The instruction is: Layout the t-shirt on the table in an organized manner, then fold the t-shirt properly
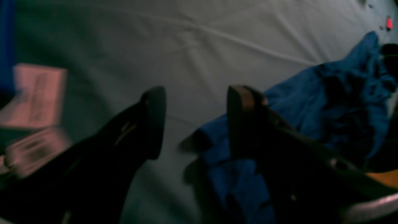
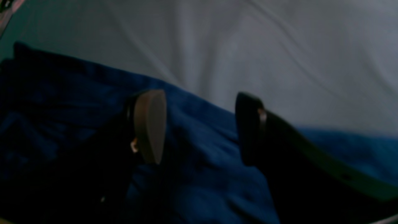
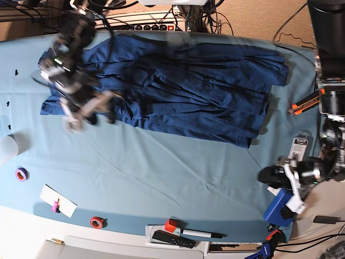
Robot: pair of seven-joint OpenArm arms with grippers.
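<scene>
A: Shirt [image 3: 183, 89] lies spread along the far edge of the table [image 3: 161, 172], long axis left-right, wrinkled all over. Its far hem runs nearly on the table's far edge; the right end stops short of the right edge.

B: Right gripper [image 3: 86, 112]?

A: Base view has it at the left, over the shirt's left end, blurred. Right wrist view shows the gripper [image 2: 199, 127] with fingers spread wide and nothing between them, shirt [image 2: 202, 174] below, bare cloth beyond.

B: Left gripper [image 3: 272, 175]?

A: At the table's right edge, well apart from the shirt in base view. Left wrist view shows its gripper [image 1: 196, 121] with fingers spread, nothing pinched. One finger [image 1: 245, 121] overlaps the shirt [image 1: 311, 102] in frame; contact unclear, frame blurred.

B: Open room?

A: Big bare stretch in the middle and near-middle of the table, from the shirt's near edge down to the near strip. Clutter only along the edges: purple tape roll [image 3: 21, 174] and white card [image 3: 58, 200] near-left, red tape roll [image 3: 97, 222], red block [image 3: 171, 225], marker [image 3: 200, 233] and black remote [image 3: 172, 239] along the near edge. Orange cutter [image 3: 306, 101] sits at the right edge, just beyond the shirt's right end.

B: Shirt's near edge?

A: Ragged; slants nearer toward the right, ending in a bunched corner.
</scene>
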